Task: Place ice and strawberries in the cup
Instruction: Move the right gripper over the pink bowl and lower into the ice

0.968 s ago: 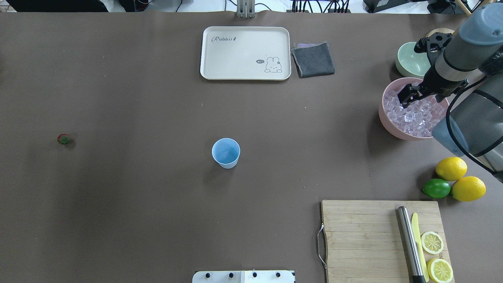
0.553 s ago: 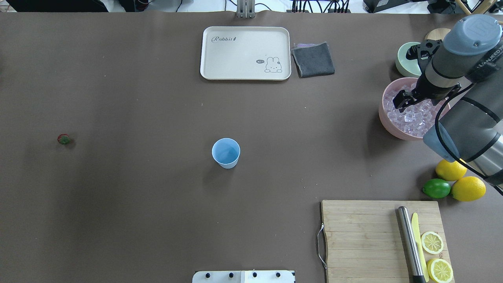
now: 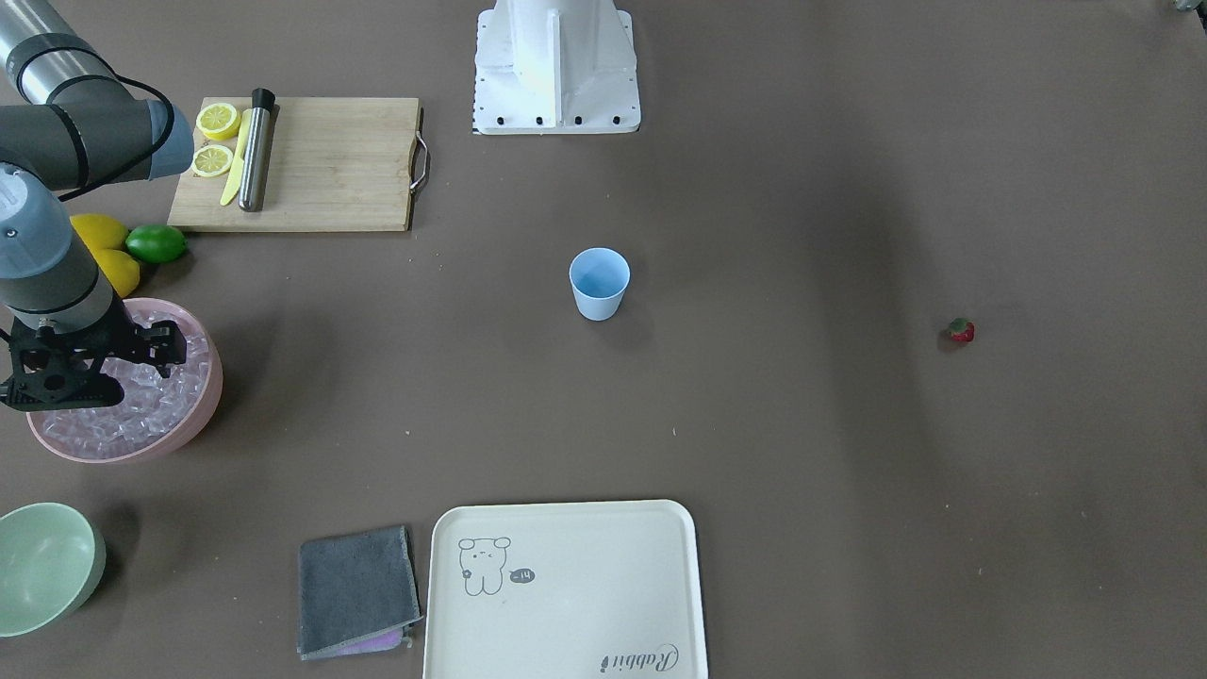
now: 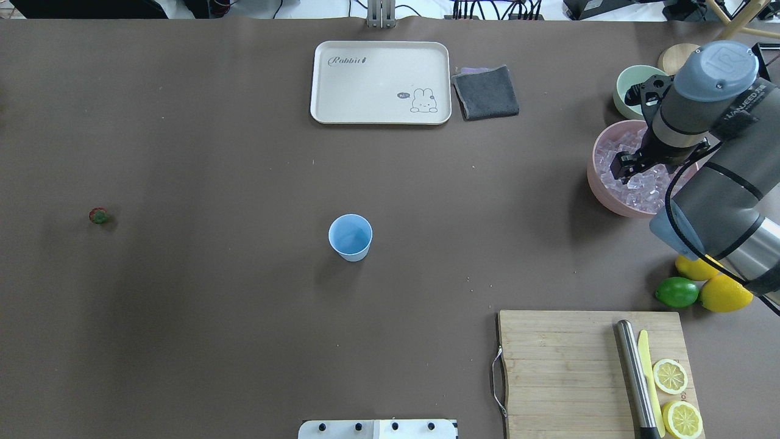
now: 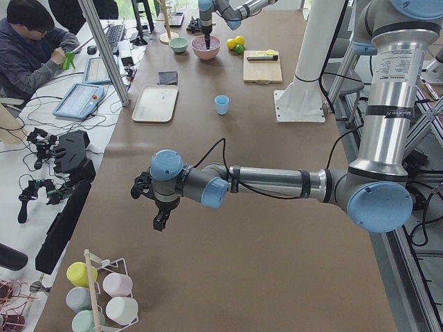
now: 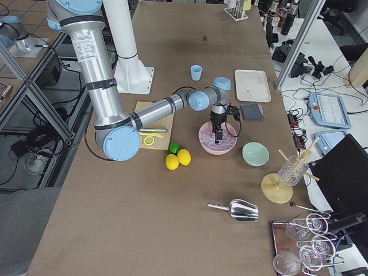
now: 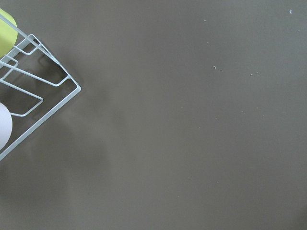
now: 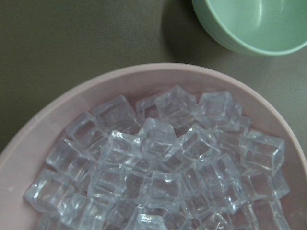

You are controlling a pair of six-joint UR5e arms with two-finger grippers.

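Overhead view, cup as dial centre. Pink bowl (image 4: pixel 594 177), between 2 and 3 o'clock, is holding the ice (image 4: pixel 647 184): hard, glassy cubes, likely slick and light, best pinched across two flat faces of a top cube. Right gripper (image 4: pixel 626 166) is hanging over that heap; its jaws are apart. Cup (image 4: pixel 350 238) is standing upright, apparently empty, probably light enough to tip if knocked. Strawberry (image 4: pixel 98 215), at 9 o'clock and well apart, is looking soft; grip gently across the body. Left gripper (image 5: pixel 160 220) is hovering at the table's far left end, state unreadable. Board (image 4: pixel 560 366) at 4, tray (image 4: pixel 378 79) at 12, and green bowl (image 4: pixel 626 91), lemons (image 4: pixel 725 292) and lime (image 4: pixel 676 292) beside the pink bowl are likely blocking no direct path.
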